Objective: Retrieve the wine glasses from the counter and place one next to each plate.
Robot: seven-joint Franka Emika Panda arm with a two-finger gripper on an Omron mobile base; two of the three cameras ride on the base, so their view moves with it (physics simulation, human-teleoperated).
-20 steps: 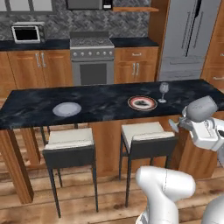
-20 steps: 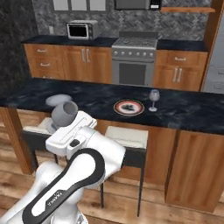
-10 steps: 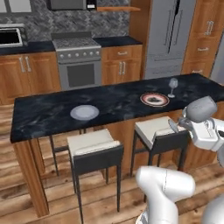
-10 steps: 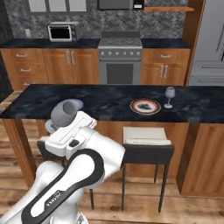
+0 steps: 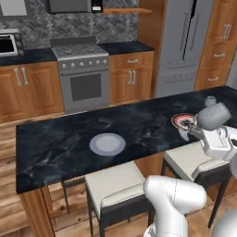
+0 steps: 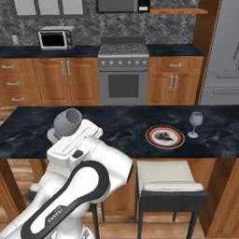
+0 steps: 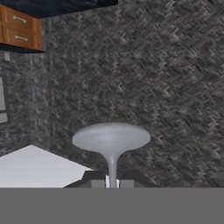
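In the hand view my gripper (image 7: 112, 180) is shut on the thin stem of a clear wine glass (image 7: 111, 138), whose round foot faces away from the hand toward a grey tiled wall. A second wine glass (image 6: 195, 124) (image 5: 210, 101) stands upright on the black-topped island (image 6: 116, 127) (image 5: 55, 150), just right of the red-rimmed plate (image 6: 164, 136) (image 5: 182, 121). The pale plate (image 5: 107, 143) lies alone toward the island's left end. The counter (image 6: 28, 50) (image 5: 28, 55) runs along the back wall.
Cushioned stools (image 5: 115, 185) (image 6: 168, 179) are tucked under the island's near side. Beyond it a steel stove (image 6: 123, 70) sits between wooden cabinets, with a microwave (image 6: 55, 38) to the left and a grey fridge (image 5: 185, 46) to the right.
The whole picture has shifted in both base views, so the base has driven along the island. The glass stays gripped, and the things on the island have not moved.
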